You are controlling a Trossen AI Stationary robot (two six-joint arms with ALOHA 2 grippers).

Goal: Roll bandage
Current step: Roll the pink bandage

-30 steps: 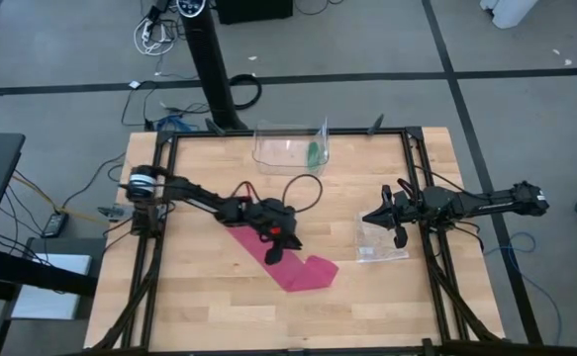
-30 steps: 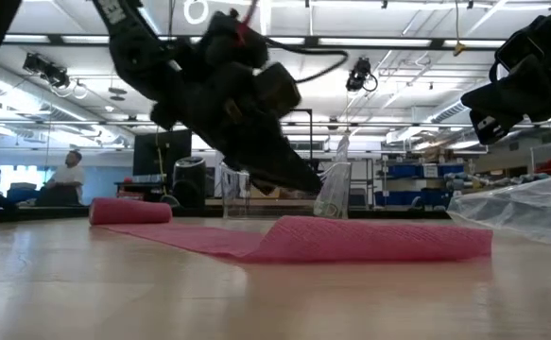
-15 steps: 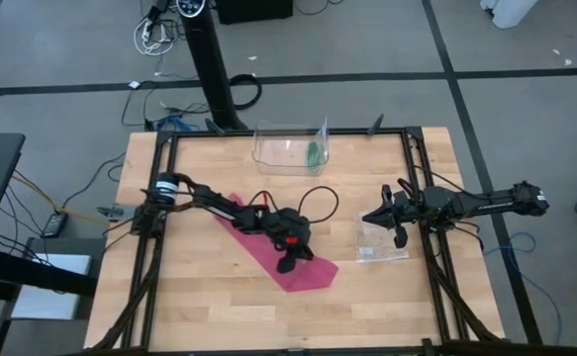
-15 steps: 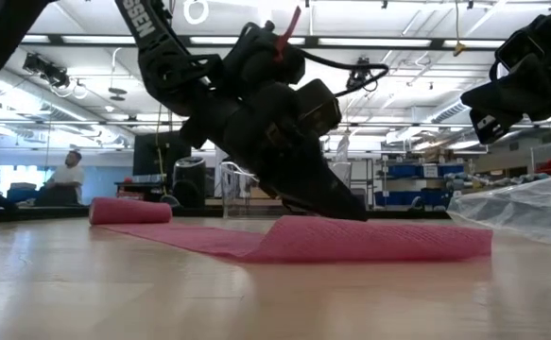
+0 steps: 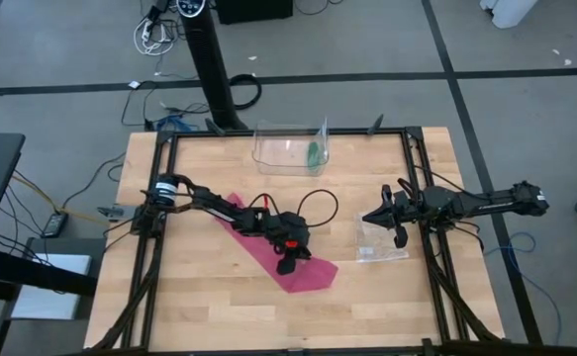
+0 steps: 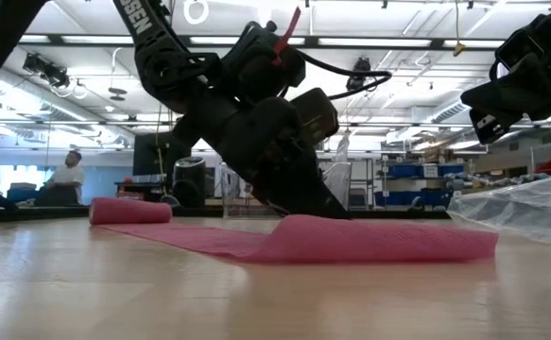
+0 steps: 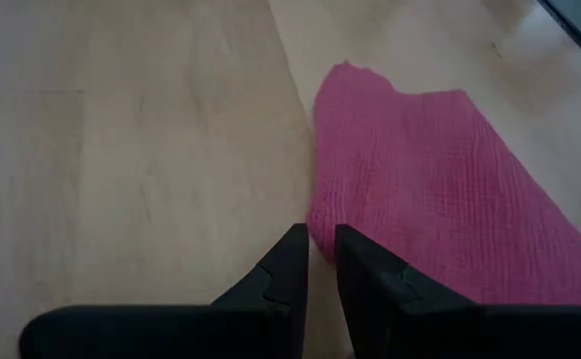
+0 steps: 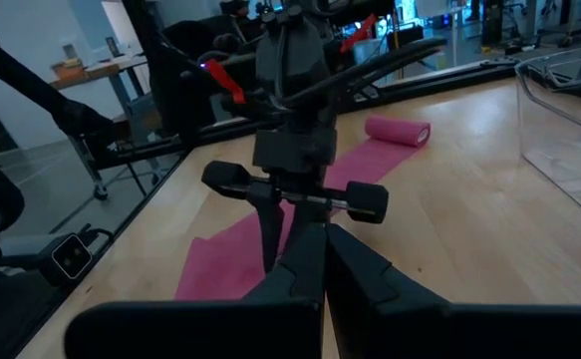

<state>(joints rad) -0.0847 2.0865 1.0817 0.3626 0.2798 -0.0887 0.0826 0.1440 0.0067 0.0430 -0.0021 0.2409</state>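
1. Left hand [image 5: 288, 264] has moved from mid-strip to the bandage [image 5: 308, 277] near end and now holds there, fingers [image 7: 292, 261] slightly apart, gripping nothing.
2. Bandage lies across mid-bench [image 5: 199, 297], its near end humped in a fold; only its far-left end is rolled.
3. Right hand [image 5: 399, 237] is together, waiting right.

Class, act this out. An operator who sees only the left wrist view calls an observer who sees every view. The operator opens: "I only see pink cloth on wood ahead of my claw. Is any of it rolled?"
Observer: Yes. The far end of the bandage is a small roll.
Operator: Does the end near me lie flat?
Observer: No. The low view shows it humped up in a fold, with the left claw down at it.
Operator: Where is the other arm?
Observer: The right claw hangs shut above the table, by a clear plastic piece, apart from the bandage.
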